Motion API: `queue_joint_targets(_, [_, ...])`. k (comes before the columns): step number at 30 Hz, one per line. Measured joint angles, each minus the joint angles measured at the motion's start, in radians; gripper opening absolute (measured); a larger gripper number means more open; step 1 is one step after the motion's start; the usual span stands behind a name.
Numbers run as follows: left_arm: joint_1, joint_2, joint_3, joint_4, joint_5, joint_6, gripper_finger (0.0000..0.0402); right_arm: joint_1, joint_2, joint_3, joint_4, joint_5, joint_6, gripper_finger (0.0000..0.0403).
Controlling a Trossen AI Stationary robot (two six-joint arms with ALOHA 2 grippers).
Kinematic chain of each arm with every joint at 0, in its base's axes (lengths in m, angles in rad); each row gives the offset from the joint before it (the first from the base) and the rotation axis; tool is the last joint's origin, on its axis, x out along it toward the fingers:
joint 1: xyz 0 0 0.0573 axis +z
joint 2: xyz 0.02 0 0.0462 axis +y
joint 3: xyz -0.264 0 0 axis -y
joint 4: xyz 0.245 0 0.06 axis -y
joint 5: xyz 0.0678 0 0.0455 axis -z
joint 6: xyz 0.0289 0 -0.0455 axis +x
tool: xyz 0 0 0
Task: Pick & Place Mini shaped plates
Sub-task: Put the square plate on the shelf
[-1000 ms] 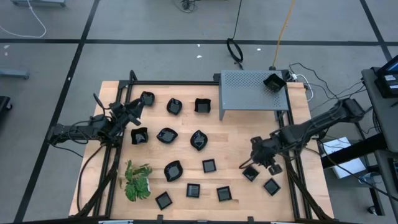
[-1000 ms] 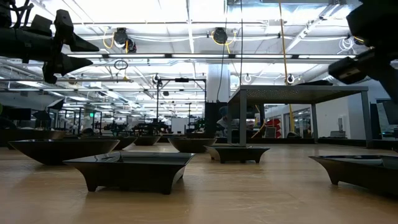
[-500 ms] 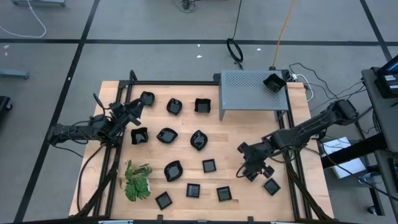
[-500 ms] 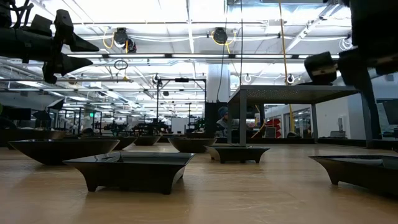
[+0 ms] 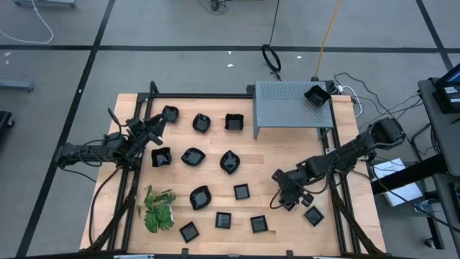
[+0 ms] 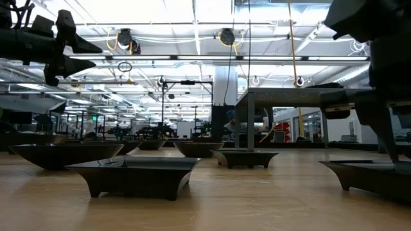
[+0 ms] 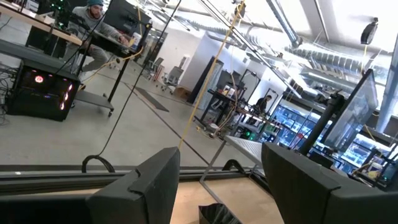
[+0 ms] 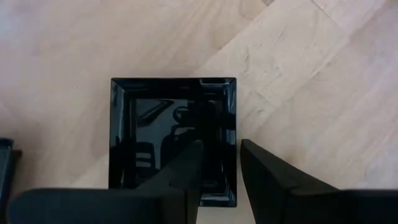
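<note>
We hold right end effector (image 8: 217,165) part-spread over square plate (image 8: 173,140) near tabletop (image 5: 287,151) right edge, one finger inside rim, nothing gripped. Left end effector (image 7: 221,180) spread, idle at left edge. Risk: glossy rim slips, plate skids into neighbour.

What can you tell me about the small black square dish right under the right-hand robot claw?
The glossy black square dish has a raised rim around a flat, sunken centre and looks like glazed ceramic or plastic, shiny enough to mirror the claw above it. It lies flat and upright on the pale wooden table, near the table's right side. The right gripper hangs directly over it, fingers slightly apart astride one rim; whether they touch it cannot be told. Part of another dark dish shows beside it.
</note>
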Motion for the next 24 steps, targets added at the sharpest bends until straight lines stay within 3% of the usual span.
queue_joint_targets(4, [0.000,0.000,0.000,0.000,0.000,0.000,0.0230,0.000,0.000,-0.001,0.008,-0.002,0.007,0.0077])
queue_joint_targets(9, [0.000,0.000,0.000,0.000,0.000,0.000,0.0230,0.000,-0.002,-0.003,0.054,0.000,0.073,0.0012])
queue_joint_targets(17, [0.000,0.000,0.000,0.000,0.000,0.000,0.0230,-0.002,-0.093,-0.003,0.095,0.014,0.254,0.0002])
queue_joint_targets(24, [0.000,0.000,0.000,0.000,0.000,0.000,0.0230,-0.076,-0.310,0.037,0.087,0.229,0.399,0.0001])
